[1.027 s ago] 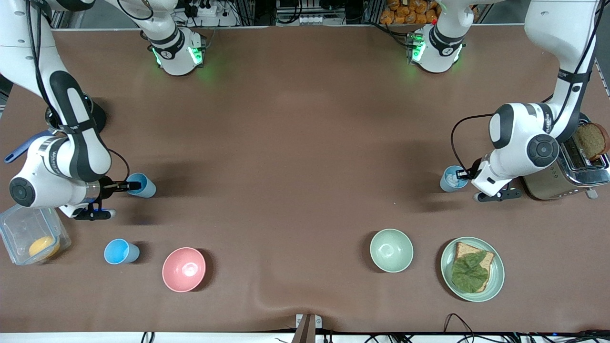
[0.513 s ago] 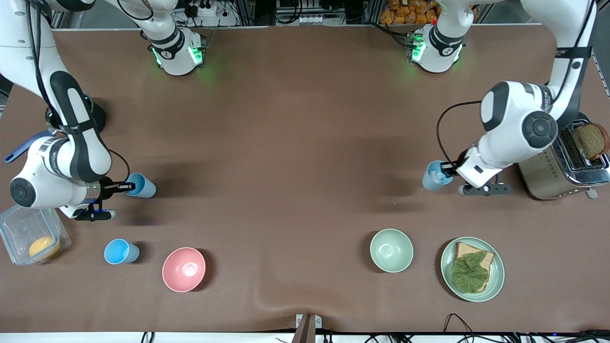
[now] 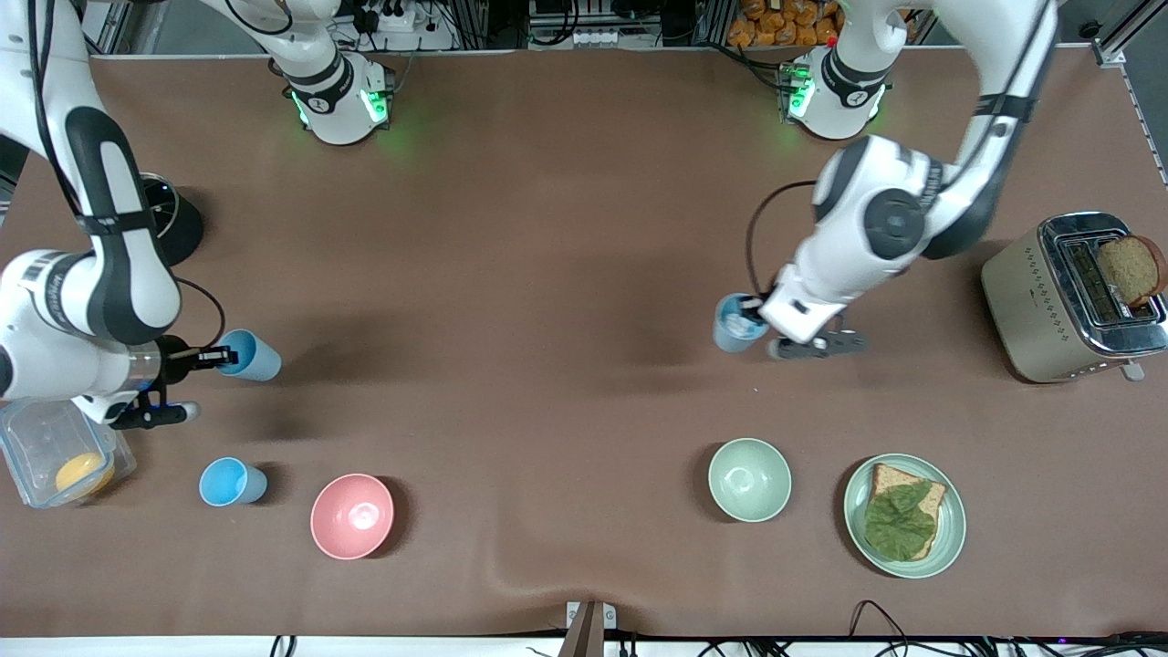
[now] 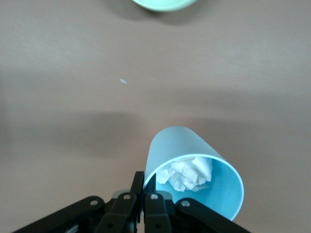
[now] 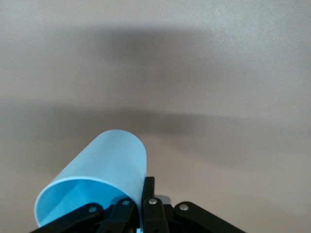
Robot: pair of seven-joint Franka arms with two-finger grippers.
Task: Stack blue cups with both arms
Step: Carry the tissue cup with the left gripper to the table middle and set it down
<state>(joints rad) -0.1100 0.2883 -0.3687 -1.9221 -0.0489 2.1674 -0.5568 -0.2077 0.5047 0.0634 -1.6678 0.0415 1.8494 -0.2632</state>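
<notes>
Both pickups done, stacking pending: left gripper (image 3: 750, 318) pinching rim of tissue-stuffed pale grey-blue plastic cup (image 3: 733, 323) right of centre, right gripper (image 3: 217, 354) clamping sky-blue plastic tumbler (image 3: 248, 355) at left edge, third small blue cup (image 3: 228, 481) lower left untouched.

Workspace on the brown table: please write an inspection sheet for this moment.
Surface: brown table cover, wrinkled at the front edge.
Job's things: paler blue plastic cup with white crumpled paper inside; bright blue plastic cup; third blue cup standing free beside pink bowl.
Clutter: pale green bowl, green plate with bread and leaf, toaster holding bread, clear box.
Grippers: left gripper shut on paler cup's rim; right gripper shut on bright cup's rim.
Cables: black, looping at both wrists.
Surroundings: racks, sockets.
</notes>
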